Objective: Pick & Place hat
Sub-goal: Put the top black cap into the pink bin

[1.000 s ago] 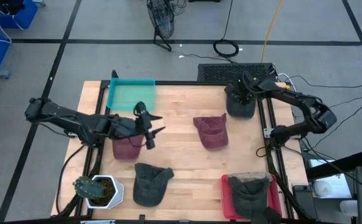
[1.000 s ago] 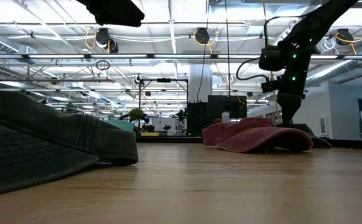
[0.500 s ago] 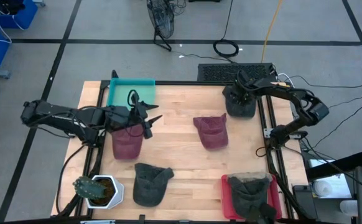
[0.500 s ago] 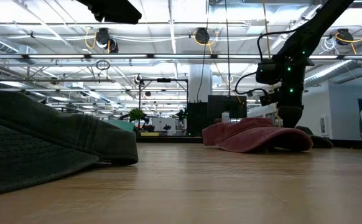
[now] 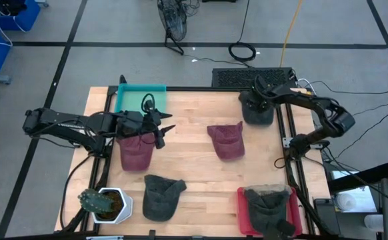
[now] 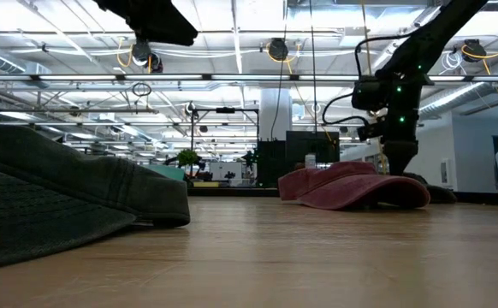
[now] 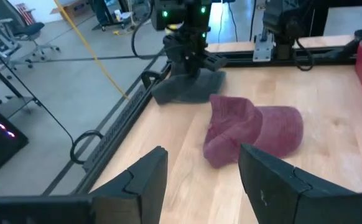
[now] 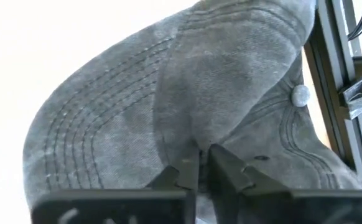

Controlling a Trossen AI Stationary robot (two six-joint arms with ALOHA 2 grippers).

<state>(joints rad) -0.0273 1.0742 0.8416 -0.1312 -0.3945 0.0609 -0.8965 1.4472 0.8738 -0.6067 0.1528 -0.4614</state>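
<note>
- My right gripper point(image 5: 256, 101) is down at the table's point(image 5: 194, 160) far right corner, on the grey hat point(image 5: 258, 113) lying there.
- In the right wrist view its fingers point(image 8: 184, 171) are pressed nearly together, pinching a fold of that hat's crown point(image 8: 187, 93).
- The low view shows the same arm standing over the hat behind the middle maroon hat point(image 6: 356, 186).
- My left gripper point(image 5: 159, 128) hovers at the left side, above the far edge of a second maroon hat point(image 5: 137, 151), just beside the teal tray point(image 5: 139, 99).
- Its fingers point(image 7: 143, 180) stand apart and hold nothing.
- A dark hat point(image 5: 162, 196) lies near the front edge, beside a potted plant point(image 5: 103, 203).
- Another grey hat point(image 5: 269, 205) rests in the red tray point(image 5: 243, 210) at the front right corner.
</note>
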